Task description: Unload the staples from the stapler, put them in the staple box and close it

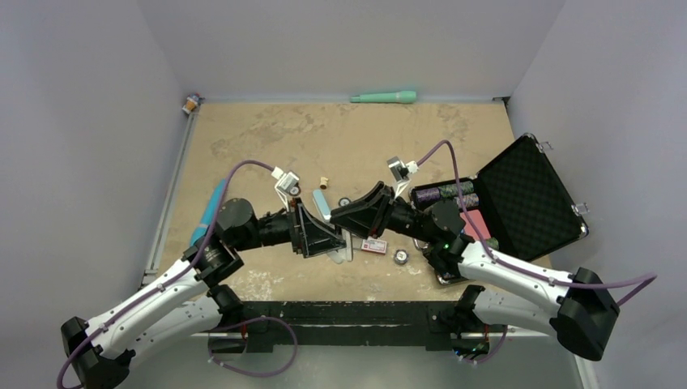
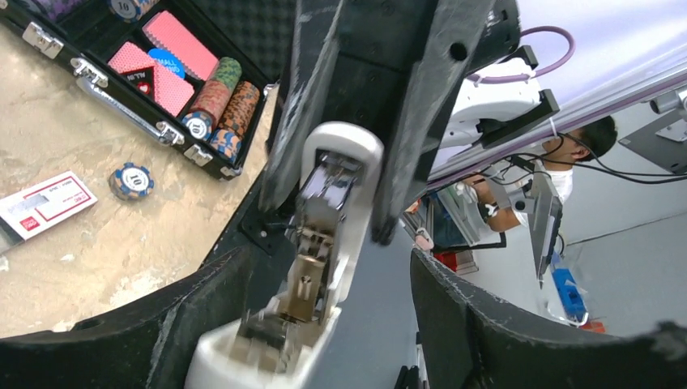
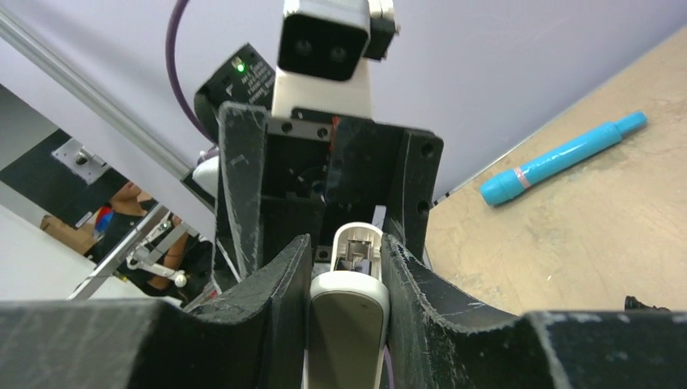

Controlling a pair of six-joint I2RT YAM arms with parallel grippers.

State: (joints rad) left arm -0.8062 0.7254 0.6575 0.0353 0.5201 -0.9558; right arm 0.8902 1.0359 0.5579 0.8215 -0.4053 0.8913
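The right end effector (image 3: 347, 259) pinches the white plastic stapler (image 3: 348, 316) from both sides. It holds it above the middle of the sandy table (image 1: 267, 138), with the grey metal magazine turned toward the left arm. The left end effector (image 2: 330, 258) stands spread around the other end of the stapler, and its fingers do not seem to press it. The staples cannot be made out; if any are loaded, they sit inside that metal channel.

The step in hand seems to be a re-grip for emptying. Next, the left fingers probably must close on the magazine, or the stapler must be tipped so the strip slides out.

Just below lie a small clear box with a red-and-white label (image 1: 373, 245) and a loose poker chip (image 1: 400, 256). The open black case (image 1: 526, 194) fills the right side, so the free room is at the far left.
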